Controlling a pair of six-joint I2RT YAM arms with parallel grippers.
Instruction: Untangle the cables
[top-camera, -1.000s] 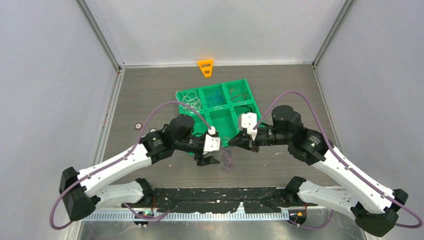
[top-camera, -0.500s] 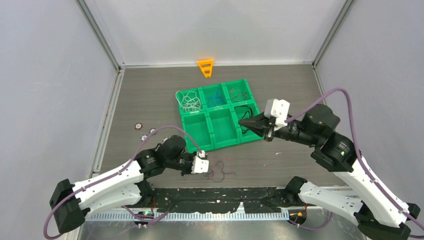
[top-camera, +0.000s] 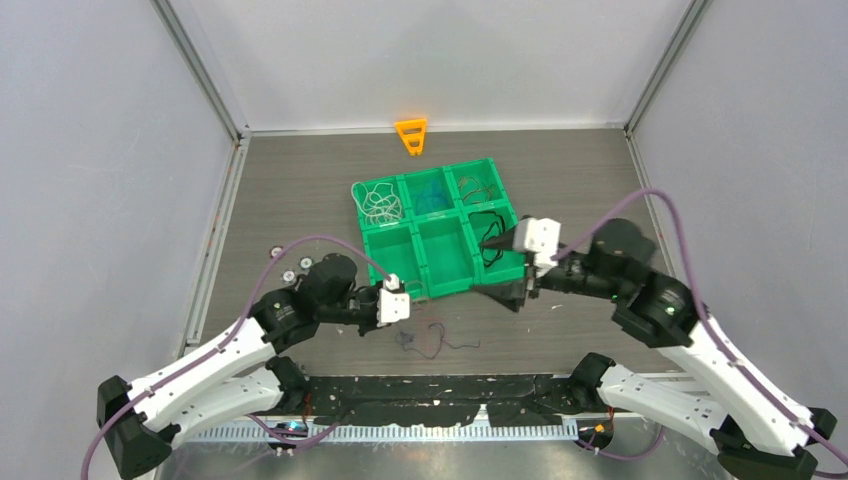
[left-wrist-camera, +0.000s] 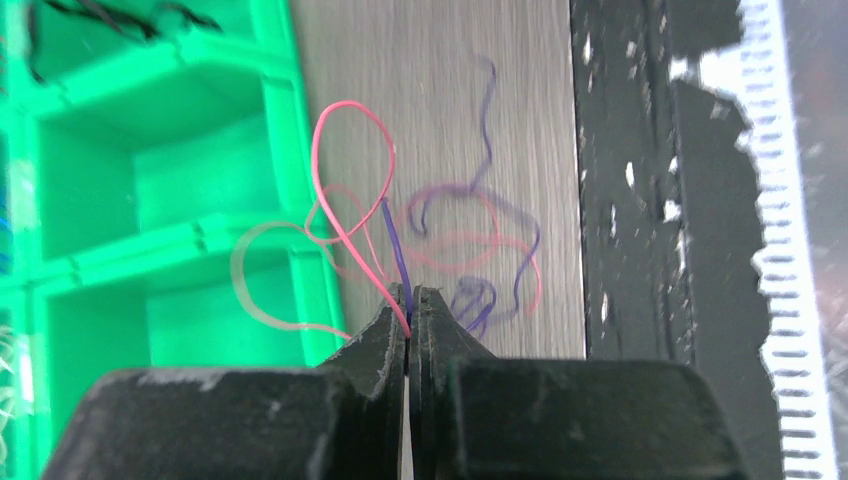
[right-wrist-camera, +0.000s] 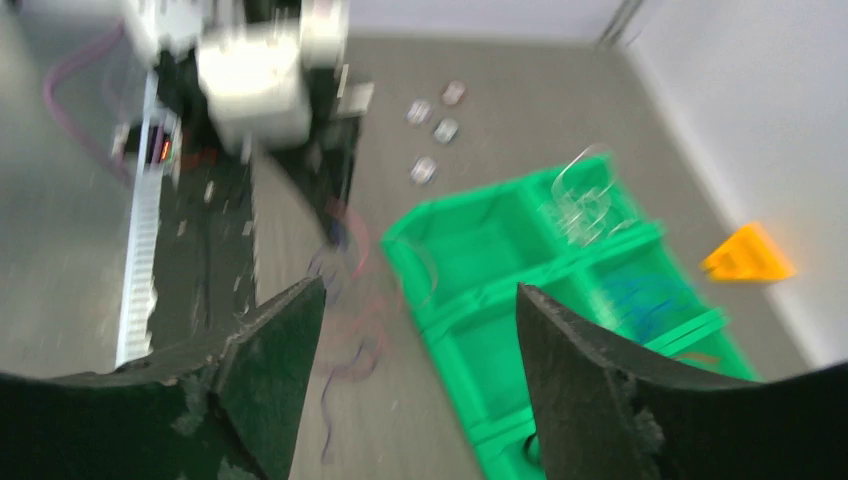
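Observation:
A small tangle of thin red and purple cables (top-camera: 432, 341) (left-wrist-camera: 470, 250) lies on the table just in front of the green tray (top-camera: 415, 215). My left gripper (top-camera: 404, 322) (left-wrist-camera: 411, 297) is shut on a red and a purple strand at the tangle's left edge, and the loops rise from its tips. My right gripper (top-camera: 497, 270) (right-wrist-camera: 420, 290) hangs open and empty over the tray's near right corner. The loose cables (right-wrist-camera: 350, 330) show blurred below it.
The tray (right-wrist-camera: 500, 300) holds sorted white (top-camera: 380, 205), blue (top-camera: 432, 195), brown (top-camera: 478, 190) and black (top-camera: 490, 235) wires in separate compartments. An orange stand (top-camera: 411, 135) sits at the back. Silver discs (top-camera: 288, 270) lie left of the tray. A black mat (left-wrist-camera: 660, 200) lines the near edge.
My left gripper shut on the strands and drew back toward the near edge. My right gripper rose over the tray's black-wire compartment, then opened.

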